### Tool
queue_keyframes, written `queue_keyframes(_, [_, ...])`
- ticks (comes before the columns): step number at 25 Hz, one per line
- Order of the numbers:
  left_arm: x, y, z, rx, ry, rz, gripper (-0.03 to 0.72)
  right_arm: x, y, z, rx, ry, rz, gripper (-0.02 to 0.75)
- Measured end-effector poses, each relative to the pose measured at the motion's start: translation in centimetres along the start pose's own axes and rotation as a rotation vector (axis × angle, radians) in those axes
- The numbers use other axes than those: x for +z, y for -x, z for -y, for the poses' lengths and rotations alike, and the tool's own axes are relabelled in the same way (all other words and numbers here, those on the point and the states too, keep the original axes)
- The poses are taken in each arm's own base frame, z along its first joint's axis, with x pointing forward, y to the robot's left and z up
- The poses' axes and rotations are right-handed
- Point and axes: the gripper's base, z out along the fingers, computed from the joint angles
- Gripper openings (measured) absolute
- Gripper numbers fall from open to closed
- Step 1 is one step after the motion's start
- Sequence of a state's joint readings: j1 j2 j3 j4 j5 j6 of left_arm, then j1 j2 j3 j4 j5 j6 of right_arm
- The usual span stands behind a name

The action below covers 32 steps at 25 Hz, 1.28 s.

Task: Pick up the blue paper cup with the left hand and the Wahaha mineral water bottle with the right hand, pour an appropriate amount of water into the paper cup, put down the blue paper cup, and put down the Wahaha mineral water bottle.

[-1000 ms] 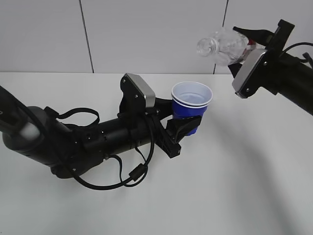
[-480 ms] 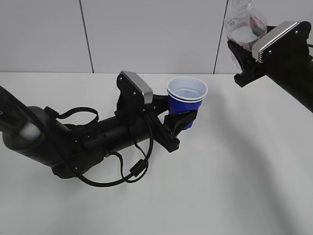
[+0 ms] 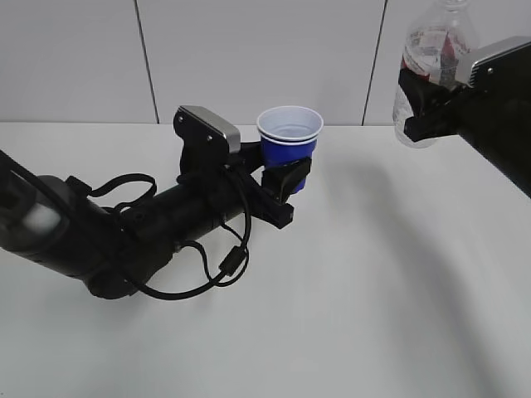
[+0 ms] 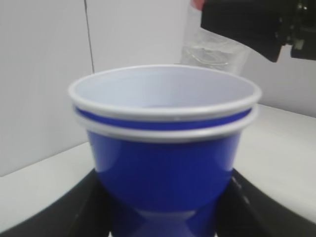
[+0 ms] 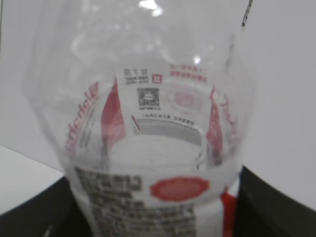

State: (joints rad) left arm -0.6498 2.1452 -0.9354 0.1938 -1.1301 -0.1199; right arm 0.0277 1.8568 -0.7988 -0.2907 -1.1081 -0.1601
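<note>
Two black robot arms work above a white counter (image 3: 348, 315), seen at a slant from above. Nearest the camera, the left hand (image 3: 124, 236) stretches from the lower left toward the middle, thick and black, with looping cables and a grey-topped box (image 3: 209, 126) near its wrist. At its far end the left gripper (image 3: 286, 176) is closed around the lower half of the blue paper cup (image 3: 288, 145), its black fingers (image 3: 292, 177) pressing the blue wall from both sides. The cup stands upright and is lifted clear of the counter. It is deep blue outside and white inside, with two white rims stacked one just above the other, like two nested cups. In the left wrist view the cup (image 4: 165, 158) fills most of the picture, and black gripper parts rise at both lower corners beside it.

Farther back and to the right, well apart from the cup, the right hand (image 3: 489, 108) enters from the right edge, with a grey-faced box (image 3: 498, 58) on its wrist. The right gripper (image 3: 419, 104) clamps the Wahaha mineral water bottle (image 3: 431, 70) at mid-body. The clear bottle is held close to upright, high above the counter, its neck reaching the top edge of the view. In the right wrist view the bottle (image 5: 148, 148) shows a red-and-white label with small print. Behind everything stands a pale panelled wall (image 3: 249, 58) with dark vertical seams.
</note>
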Motion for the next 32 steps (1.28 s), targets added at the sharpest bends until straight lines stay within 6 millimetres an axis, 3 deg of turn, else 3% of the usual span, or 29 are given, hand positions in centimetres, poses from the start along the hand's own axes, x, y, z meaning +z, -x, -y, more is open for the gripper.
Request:
queue_keyframes(17, [-3.9,1.3,-3.3,-0.021,0.258,-0.020,0.426,-2.4,-2.2,-0.6,0.208,-0.057,-0.113,0.449])
queue_keyframes(24, [-5.8,1.9,-4.2,0.008,0.331,-0.036,0.426,-2.8,-2.4,-1.2,0.270,-0.012,-0.123,0.449])
queue_keyframes(32, [-6.3,2.2,-4.8,0.010,0.407,-0.033,0.426,-3.0,-2.4,-2.0,0.285,0.070,-0.129,0.449])
